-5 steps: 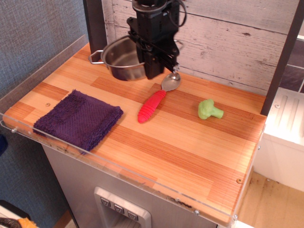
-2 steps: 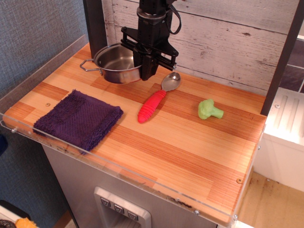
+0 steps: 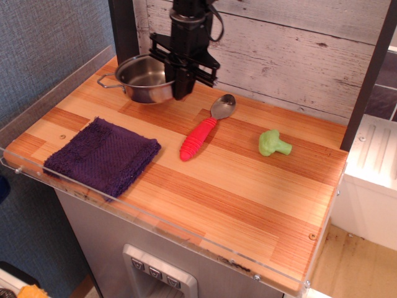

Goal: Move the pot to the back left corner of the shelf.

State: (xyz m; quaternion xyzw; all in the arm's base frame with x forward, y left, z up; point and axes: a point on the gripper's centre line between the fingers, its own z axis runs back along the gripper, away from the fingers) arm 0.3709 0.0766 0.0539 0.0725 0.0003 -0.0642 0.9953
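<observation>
The shiny steel pot [image 3: 141,77] with wire loop handles is near the back left corner of the striped wood shelf [image 3: 236,186], close to the dark post [image 3: 124,28]. My black gripper [image 3: 179,93] comes down from above and is shut on the pot's right rim. Its fingertips are hidden against the pot wall. I cannot tell whether the pot rests on the wood or hangs just above it.
A red-handled spoon [image 3: 200,135] lies just right of the gripper. A green broccoli toy [image 3: 273,143] sits further right. A purple cloth [image 3: 102,155] lies at the front left. Whitewashed planks [image 3: 291,56] back the shelf, and a clear acrylic rim [image 3: 155,218] edges it.
The gripper has carried the pot left and slightly back, away from the spoon and towards the back left corner. Spoon, broccoli and cloth have not moved.
</observation>
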